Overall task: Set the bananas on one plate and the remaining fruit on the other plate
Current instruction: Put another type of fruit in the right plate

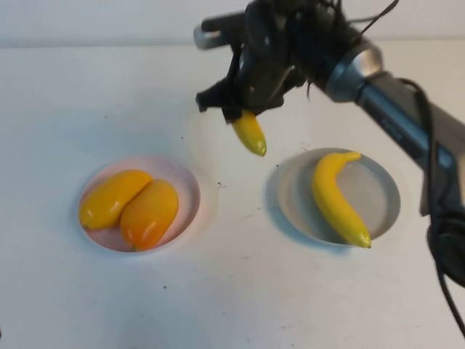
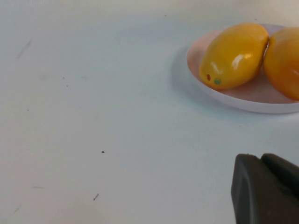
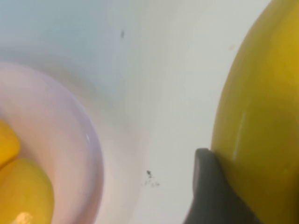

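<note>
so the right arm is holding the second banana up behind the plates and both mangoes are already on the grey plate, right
Not quite: the two mangoes lie on the pink plate, as the high view shows. The grey plate holds the first banana. The rest stands: the right gripper has its fingers shut on the second banana, behind the plates. The left gripper is shut, low over the table beside the pink plate.

My black right claw (image 1: 243,116) grips a yellow banana (image 1: 250,133). A second yellow banana (image 1: 338,198) lies on the grey-blue plate (image 1: 383,187). On the pale pink plate (image 1: 187,187), one mango (image 1: 112,198) is yellow-orange, the other mango (image 1: 150,214) redder orange. The table (image 1: 240,291) is white.
</note>
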Motion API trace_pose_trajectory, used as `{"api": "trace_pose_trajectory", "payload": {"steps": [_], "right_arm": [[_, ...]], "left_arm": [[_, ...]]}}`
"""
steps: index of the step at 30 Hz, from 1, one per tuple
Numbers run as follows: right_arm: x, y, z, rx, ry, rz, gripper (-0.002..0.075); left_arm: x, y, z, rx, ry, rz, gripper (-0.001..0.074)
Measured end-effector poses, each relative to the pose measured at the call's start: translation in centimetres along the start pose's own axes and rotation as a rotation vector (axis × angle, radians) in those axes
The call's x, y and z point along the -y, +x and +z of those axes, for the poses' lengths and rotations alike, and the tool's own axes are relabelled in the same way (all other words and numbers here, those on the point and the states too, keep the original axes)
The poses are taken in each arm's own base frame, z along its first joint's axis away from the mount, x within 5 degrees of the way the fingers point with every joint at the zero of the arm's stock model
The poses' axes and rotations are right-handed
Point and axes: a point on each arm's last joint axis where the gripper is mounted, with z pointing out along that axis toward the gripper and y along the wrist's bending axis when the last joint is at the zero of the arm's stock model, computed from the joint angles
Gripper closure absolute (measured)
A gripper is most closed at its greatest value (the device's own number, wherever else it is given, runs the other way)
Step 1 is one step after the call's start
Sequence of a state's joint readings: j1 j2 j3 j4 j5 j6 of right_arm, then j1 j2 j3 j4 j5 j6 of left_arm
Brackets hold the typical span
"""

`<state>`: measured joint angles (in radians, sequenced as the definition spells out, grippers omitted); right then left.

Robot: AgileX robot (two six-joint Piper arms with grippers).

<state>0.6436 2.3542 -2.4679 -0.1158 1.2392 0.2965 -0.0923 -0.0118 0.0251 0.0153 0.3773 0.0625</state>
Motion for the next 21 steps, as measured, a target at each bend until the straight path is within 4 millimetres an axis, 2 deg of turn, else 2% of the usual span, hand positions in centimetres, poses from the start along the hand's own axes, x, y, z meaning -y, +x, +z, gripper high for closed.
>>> {"api": "trace_pose_trajectory", "payload": {"steps": [3,7,11,15,19,21], "right_arm": [[0.5,-0.4,-2.6,0.039,0.009,0.022,0.0424],[0.8,0.2,-3.4,0.013,0.021,0.049,0.0424],[1.4,2.3,-3.3,-0.079,0.051,0.064,0.0424],[2.8,4.8,-4.6,-0.150,0.092,0.087,0.0424],[4.4,6.6,-5.9,-0.119,0.105,0.153,0.0426],[4.5,7.4,-6.1,-0.124,0.080,0.179,0.0426]], "left_arm": [[0.0,0.0,0.0,0.000,0.000,0.000,0.0738],[0.0,0.0,0.0,0.000,0.000,0.000,0.0738],[0.0,0.0,0.0,0.000,0.000,0.000,0.0738],[0.0,0.0,0.0,0.000,0.000,0.000,0.0738],[0.0,0.0,0.0,0.000,0.000,0.000,0.0738],[0.0,0.0,0.0,0.000,0.000,0.000,0.0738]]}}
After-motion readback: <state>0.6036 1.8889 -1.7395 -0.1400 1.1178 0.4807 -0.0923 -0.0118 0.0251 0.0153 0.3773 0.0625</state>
